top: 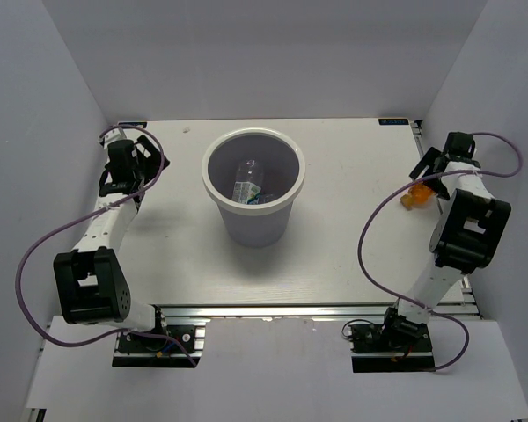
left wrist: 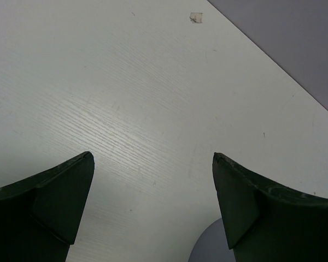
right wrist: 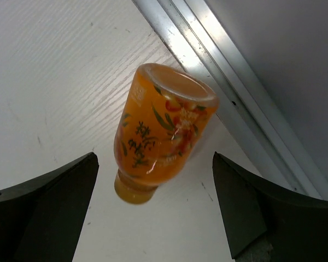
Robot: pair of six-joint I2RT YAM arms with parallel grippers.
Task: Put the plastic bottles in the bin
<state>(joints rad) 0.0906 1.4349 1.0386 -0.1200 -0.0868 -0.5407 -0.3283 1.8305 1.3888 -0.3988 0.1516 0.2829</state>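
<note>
The white bin stands at the middle back of the table with clear bottles lying inside it. An orange bottle lies on the table near the right edge. In the right wrist view the orange bottle lies between and just beyond my open fingers, base toward the camera, untouched. My right gripper is open over it. My left gripper is open and empty at the far left, over bare table, as the left wrist view shows.
An aluminium rail runs along the table's right edge just beyond the orange bottle. Grey walls close in the left, back and right sides. A small scrap lies on the table ahead of the left gripper.
</note>
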